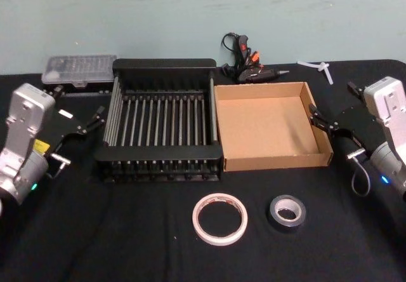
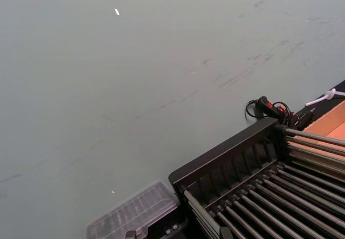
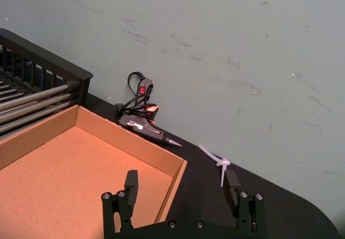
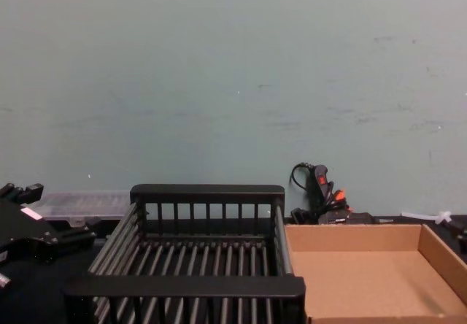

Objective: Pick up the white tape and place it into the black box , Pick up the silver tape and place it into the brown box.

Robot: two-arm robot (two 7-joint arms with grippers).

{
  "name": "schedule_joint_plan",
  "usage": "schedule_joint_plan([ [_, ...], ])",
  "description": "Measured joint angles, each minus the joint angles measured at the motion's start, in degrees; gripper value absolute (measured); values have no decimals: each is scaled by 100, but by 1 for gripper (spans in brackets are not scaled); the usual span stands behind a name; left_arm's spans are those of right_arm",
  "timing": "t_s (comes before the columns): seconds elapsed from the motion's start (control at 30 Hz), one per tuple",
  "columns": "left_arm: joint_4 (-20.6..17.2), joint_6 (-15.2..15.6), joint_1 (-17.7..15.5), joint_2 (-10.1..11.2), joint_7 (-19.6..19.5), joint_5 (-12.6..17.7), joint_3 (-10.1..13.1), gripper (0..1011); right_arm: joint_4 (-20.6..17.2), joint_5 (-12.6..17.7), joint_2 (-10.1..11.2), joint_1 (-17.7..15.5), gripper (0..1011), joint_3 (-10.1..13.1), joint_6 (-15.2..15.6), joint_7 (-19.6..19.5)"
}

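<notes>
Lighting the scene evenly and softly from above, casting only faint shadows inside the brown box (image 1: 273, 126) and under the black box (image 1: 162, 126). Glaring mildly off the white tape (image 1: 219, 218) near the tablecloth's front edge. Swallowing detail in the black tablecloth (image 1: 127, 244). Softening slightly toward picture edges, blurring the clear case (image 2: 135, 215) close to the left wrist camera.

My black-clothed table (image 1: 127, 244) carries a black slatted crate (image 1: 163, 82), brown cardboard tray (image 1: 273, 126), whitish tape ring (image 1: 219, 218), grey-silver roll (image 1: 287, 213).
</notes>
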Motion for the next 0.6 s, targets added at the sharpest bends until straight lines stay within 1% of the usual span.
schedule_joint_plan([
  [0.6, 0, 0, 0, 0, 0, 0, 0, 1001, 0, 0, 0, 0, 1003, 0, 0, 0],
])
